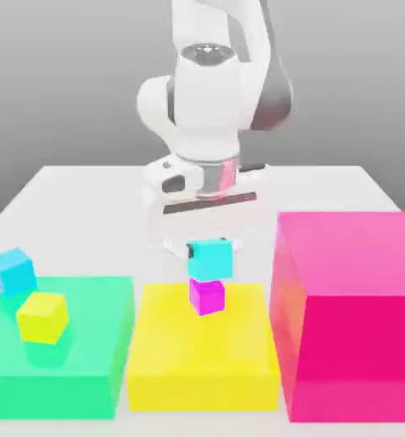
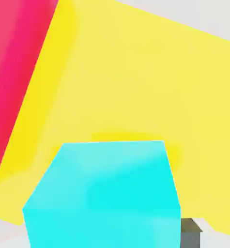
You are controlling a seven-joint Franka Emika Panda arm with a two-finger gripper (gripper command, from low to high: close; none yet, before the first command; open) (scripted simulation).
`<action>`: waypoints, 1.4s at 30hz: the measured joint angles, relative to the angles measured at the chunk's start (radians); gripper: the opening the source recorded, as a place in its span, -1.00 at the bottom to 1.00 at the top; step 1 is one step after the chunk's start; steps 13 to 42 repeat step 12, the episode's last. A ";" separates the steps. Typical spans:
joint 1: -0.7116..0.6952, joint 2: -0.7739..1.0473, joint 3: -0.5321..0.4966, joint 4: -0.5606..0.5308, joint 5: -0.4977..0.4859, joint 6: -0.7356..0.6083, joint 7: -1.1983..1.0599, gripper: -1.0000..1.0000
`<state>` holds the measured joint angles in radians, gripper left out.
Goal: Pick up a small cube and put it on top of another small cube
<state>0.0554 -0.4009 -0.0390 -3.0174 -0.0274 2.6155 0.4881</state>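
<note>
The small cyan cube (image 1: 211,259) sits between the white fingers of my gripper (image 1: 211,249), which is shut on it. Directly under it stands the small magenta-purple cube (image 1: 207,297), on the back part of the big yellow block (image 1: 201,358). The cyan cube's underside is at the purple cube's top; whether they touch I cannot tell. In the hand view the cyan cube (image 2: 102,193) hangs over the yellow block (image 2: 136,87) and hides the purple cube; a grey fingertip (image 2: 190,236) shows beside it.
A huge pink cube (image 1: 350,316) rises close on the exterior view's right. On the exterior view's left lies a flat green block (image 1: 78,358) carrying a small yellow cube (image 1: 42,317), with a second cyan cube (image 1: 12,271) at its far corner. White table (image 1: 86,196) behind.
</note>
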 joint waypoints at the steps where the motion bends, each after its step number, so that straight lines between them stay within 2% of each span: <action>1: 0.000 0.000 0.000 0.000 0.000 0.000 0.000 1.00; 7: -0.001 0.001 0.001 -0.001 -0.001 0.002 0.001 1.00; 12: -0.001 -0.152 0.003 0.035 -0.001 -0.185 0.001 1.00; 42: -0.001 -0.152 0.003 0.035 -0.001 -0.185 0.001 1.00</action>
